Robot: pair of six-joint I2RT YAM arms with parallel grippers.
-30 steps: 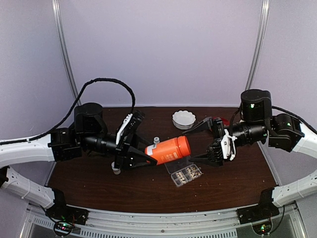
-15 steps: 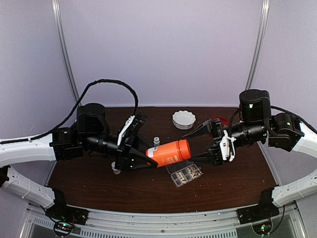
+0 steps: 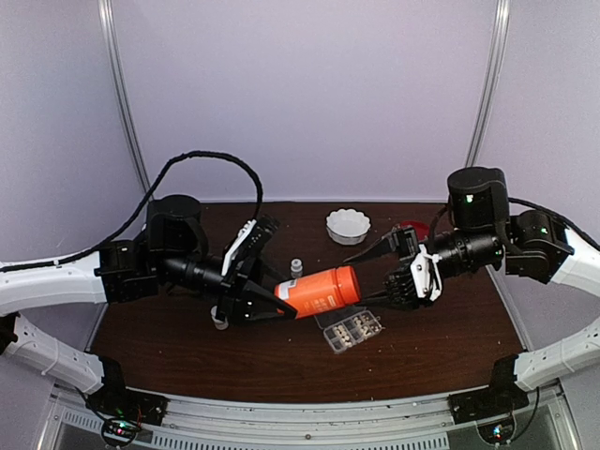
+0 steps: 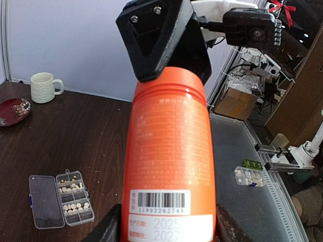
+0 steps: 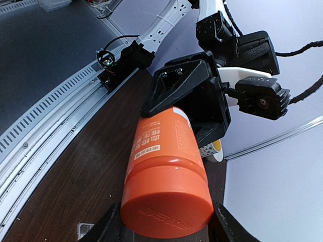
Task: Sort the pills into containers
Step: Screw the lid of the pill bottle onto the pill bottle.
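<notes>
Clamping orange bottle [image 3: 319, 289] base: left gripper [image 3: 283, 292]; right gripper [image 3: 362, 277] straddles cap [image 5: 166, 204], contact unclear.

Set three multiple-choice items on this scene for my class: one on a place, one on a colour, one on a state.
1. Where does the pill box lie?
A. in the white bowl
B. on the table, nearer the arm bases than the bottle
C. in a gripper

2. What colour is the lifted bottle?
A. orange
B. green
C. blue

3. How is the pill box's lid?
A. shut
B. missing
C. open, flat beside the cells

Answers:
1 B: the top view shows it on the wood, with the bottle above it in the picture.
2 A: every view shows orange.
3 C: the left wrist view shows lid and cells side by side.
</notes>
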